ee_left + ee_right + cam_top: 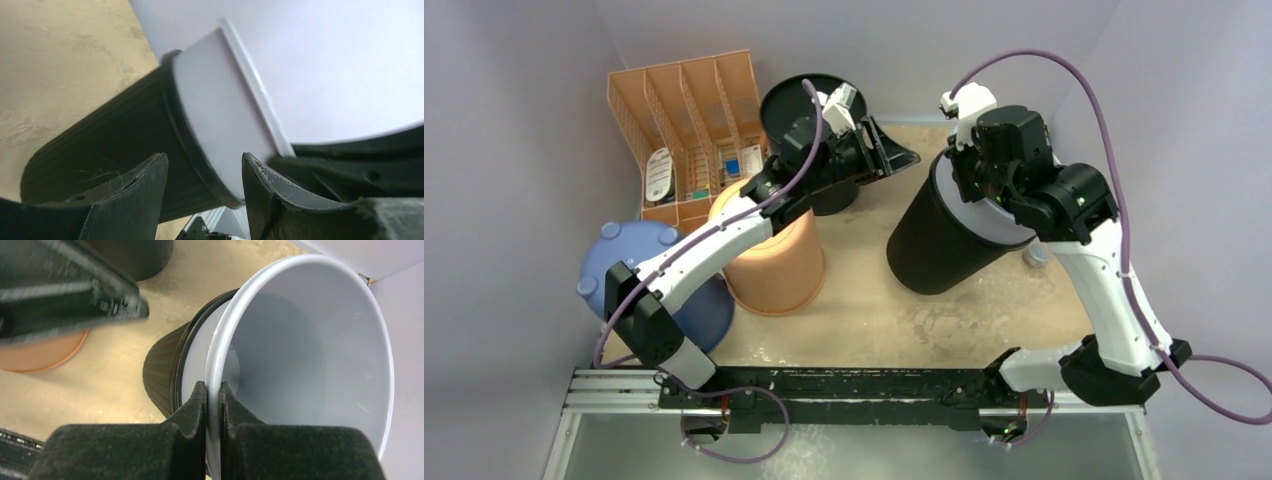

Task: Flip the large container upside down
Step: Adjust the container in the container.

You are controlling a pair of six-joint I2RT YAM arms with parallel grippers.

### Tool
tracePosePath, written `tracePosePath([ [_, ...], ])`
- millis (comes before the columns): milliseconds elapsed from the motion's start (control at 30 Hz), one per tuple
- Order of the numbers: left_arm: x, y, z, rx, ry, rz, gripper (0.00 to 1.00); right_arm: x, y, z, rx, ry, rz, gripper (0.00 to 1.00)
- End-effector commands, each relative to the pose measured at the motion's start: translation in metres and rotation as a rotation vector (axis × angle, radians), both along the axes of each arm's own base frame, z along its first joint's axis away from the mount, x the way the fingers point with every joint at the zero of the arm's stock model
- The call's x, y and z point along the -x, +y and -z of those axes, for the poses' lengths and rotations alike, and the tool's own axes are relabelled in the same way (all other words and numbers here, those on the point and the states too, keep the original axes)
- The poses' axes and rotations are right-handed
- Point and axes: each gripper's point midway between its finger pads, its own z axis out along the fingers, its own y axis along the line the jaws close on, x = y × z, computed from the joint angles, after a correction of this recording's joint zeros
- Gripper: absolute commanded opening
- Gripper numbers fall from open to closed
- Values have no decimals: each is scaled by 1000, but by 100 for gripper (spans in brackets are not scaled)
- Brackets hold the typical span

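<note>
Lean of the large container is what the coming move turns on. Its long axis is slanted, with the closed black end set low at the table toward the near left and the white-lined mouth raised toward the far right. That mouth is pinched at its edge by the right claw, whose fingers are pressed together on the thin white wall, one inside and one outside. The body is thus carried below and to the left of that claw.

The left claw is spread and nothing is held in it. The container's side is seen just beyond its fingers, where black meets white, though contact cannot be told. The right arm is judged the nearer, and the mouth would have to be swung over and down from its grip.
</note>
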Motion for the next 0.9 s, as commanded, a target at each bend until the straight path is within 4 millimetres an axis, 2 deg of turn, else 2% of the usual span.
tracePosePath([
  [0,10,10,-42,-17,-173,-11,55,-31,-2,-17,-14,-83,138,0],
  [67,6,21,-43,5,-170,-35,57,-44,3,-12,-17,-62,182,0],
  [133,1,35,-46,55,-148,-52,57,-55,18,-3,-21,-31,159,3],
  [233,-6,58,-47,40,-149,-95,57,-65,35,2,-61,-14,124,26],
  [333,-7,72,-52,-12,-174,-134,59,-69,45,-11,-116,-47,101,51],
  [400,-6,77,-57,-30,-185,-146,59,-66,52,-26,-167,-74,61,54],
  [467,-9,90,-66,-17,-198,-181,59,-57,57,-42,-224,-97,15,56],
  [567,-9,105,-89,25,-253,-205,61,-43,49,-74,-296,-166,12,73],
  [700,-8,100,-105,-44,-292,-159,62,-19,26,-111,-391,-268,50,89],
  [767,-7,98,-112,-62,-314,-140,62,-11,4,-116,-394,-307,135,93],
  [800,-6,98,-116,-74,-326,-135,62,-5,-14,-116,-388,-326,203,95],
  [867,0,94,-123,-119,-354,-112,62,4,-42,-105,-371,-320,322,100],
])
